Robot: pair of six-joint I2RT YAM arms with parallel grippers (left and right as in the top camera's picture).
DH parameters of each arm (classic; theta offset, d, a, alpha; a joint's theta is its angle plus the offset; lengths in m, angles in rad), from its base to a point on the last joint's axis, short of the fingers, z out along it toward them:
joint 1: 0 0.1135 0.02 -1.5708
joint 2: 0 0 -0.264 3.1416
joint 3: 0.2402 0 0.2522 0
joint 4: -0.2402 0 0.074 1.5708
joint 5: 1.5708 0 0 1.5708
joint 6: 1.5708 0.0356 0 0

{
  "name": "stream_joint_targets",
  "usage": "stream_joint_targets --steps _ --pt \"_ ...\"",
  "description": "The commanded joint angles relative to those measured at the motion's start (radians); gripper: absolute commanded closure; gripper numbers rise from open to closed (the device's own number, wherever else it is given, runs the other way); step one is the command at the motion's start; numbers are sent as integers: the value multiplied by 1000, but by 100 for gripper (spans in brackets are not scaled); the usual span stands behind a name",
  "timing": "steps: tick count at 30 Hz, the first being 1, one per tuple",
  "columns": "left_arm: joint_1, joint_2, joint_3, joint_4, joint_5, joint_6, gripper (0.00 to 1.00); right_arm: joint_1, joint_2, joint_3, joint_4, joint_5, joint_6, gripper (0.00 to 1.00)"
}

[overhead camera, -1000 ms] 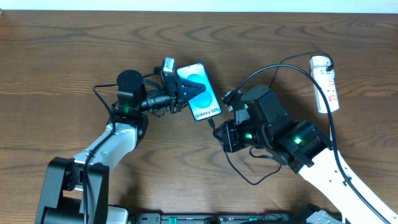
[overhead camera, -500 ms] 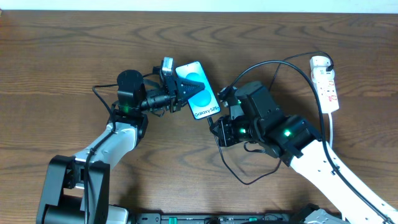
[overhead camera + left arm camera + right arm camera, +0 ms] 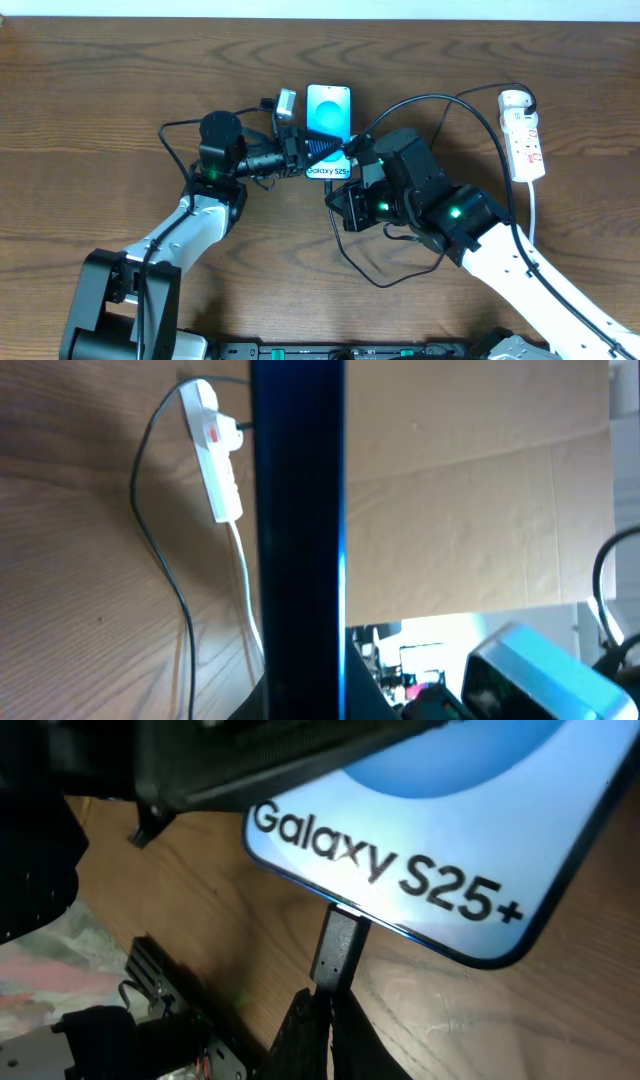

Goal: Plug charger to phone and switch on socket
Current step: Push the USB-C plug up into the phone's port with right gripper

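— Why pinch the phone (image 3: 330,105) side-on with the left jaws?
— To brace it: clamped across the lit screen, so no swinging away in mid-air under a push from the other end. Held well above the bench.
— And the right jaws?
— Closed tight on the small plug (image 3: 338,945) of the charger (image 3: 430,98), gripped just behind the tip for a straight line into the port. Lined up end-on with the short edge nearest the "Galaxy S25+" lettering.
— In yet?
— Touching that edge, seen from the right wrist; impossible to say how deep. Probably seated already, about to be let go.
— Why so much slack in the cable?
— Looped wide from the socket (image 3: 527,145) round to the plug, so no tug on it during the push.
— Socket itself?
— Well apart from both jaws, over at the right side of the bench, untouched, with red switch markings; to be switched on afterwards, by the look of it. No saying from here whether on or off.
— Risk?
— A tilted plug working loose from the port, or the phone twisting in the grip
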Motion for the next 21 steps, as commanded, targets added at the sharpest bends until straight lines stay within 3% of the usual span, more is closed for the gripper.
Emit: stream_joint_targets --steps 1,7,8,11,15,18,21 --pt "-32 -13 2 2 172 71 93 -72 -37 24 -17 103 -20 99" --pt "-32 -13 2 2 153 126 93 -136 -139 24 -144 121 -89 98" --pt "-32 -13 2 2 134 126 93 -142 -170 24 -145 117 -105 90" --pt "-32 -13 2 3 113 126 93 -141 -192 24 -146 117 -105 81" --pt "-32 -13 2 55 107 128 93 -133 -189 24 -176 106 -105 79" --pt "-32 -13 2 82 -15 132 93 -96 -189 24 -211 111 -124 70" --pt "-32 -13 2 60 -161 53 93 -40 -188 23 -228 185 -120 60"
